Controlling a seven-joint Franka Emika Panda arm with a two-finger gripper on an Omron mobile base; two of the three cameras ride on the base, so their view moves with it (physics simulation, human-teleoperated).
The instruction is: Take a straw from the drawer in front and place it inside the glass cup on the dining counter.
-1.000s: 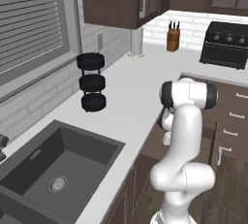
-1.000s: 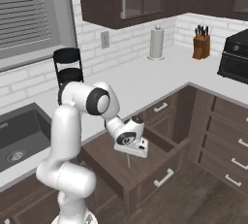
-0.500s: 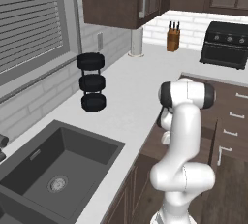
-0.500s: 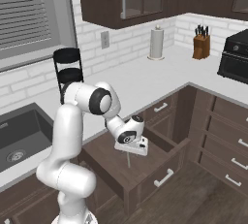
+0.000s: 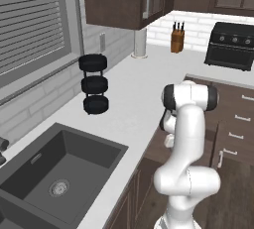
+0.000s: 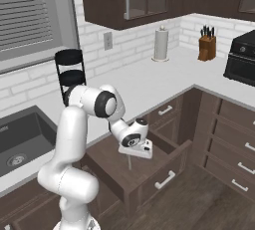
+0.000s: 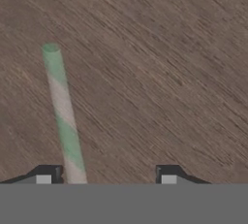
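Straw [image 7: 62, 114] is lying just inside the left finger of the wide-open, empty jaws, its long axis running away from the gripper [image 6: 134, 150], which is hanging over the open drawer [image 6: 149, 172].

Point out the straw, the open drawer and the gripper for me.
straw [image 7: 63, 116]: hand view, middle of its striped shaft.
drawer [image 6: 167, 176]: right base view, front panel beside the silver handle.
gripper [image 7: 105, 175]: hand view, gap midway between the two dark tips.
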